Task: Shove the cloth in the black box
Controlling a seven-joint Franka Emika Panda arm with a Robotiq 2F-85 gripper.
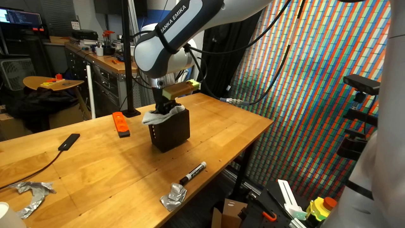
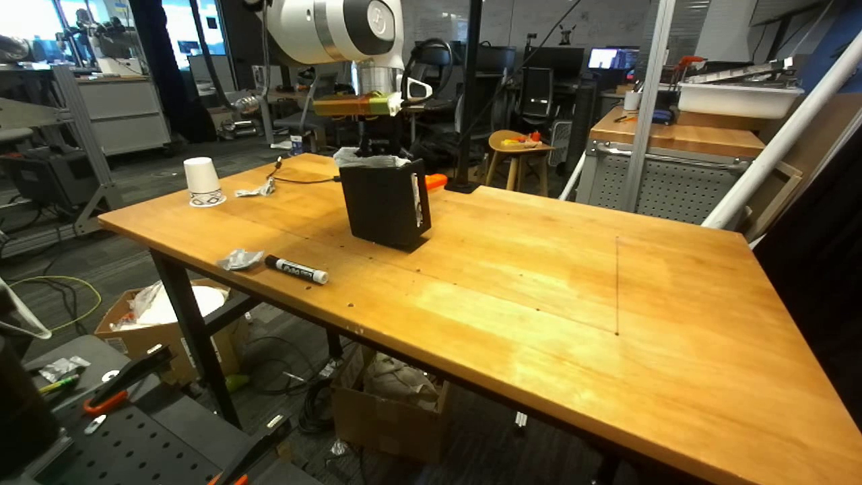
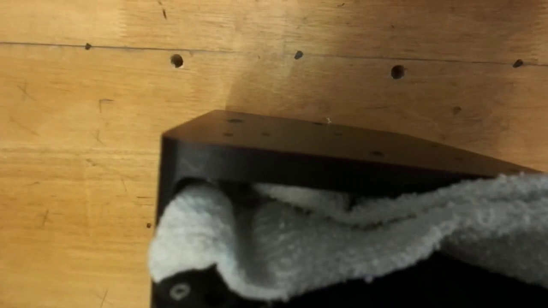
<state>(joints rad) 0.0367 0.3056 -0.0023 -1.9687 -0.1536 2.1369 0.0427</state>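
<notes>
The black box [image 1: 172, 131] stands upright on the wooden table, and both exterior views show it. Grey-white cloth [image 1: 161, 117] bunches in its open top, with one part draped out over the rim. Seen from the wrist view, folds of the cloth [image 3: 325, 244] fill the opening beside the box's wall [image 3: 257, 160]. My gripper [image 1: 165, 108] points down into the top of the box, pressed in among the cloth. It is shut; its fingertips are hidden by cloth and box, so whether fabric is pinched between them does not show.
An orange tool [image 1: 120, 124] lies near the base of a black pole [image 1: 127, 63]. Toward the table edge are a marker [image 1: 193, 172] and crumpled foil [image 1: 174, 196]. A cabled black adapter [image 1: 68, 142] and a paper cup [image 2: 202, 180] are farther off.
</notes>
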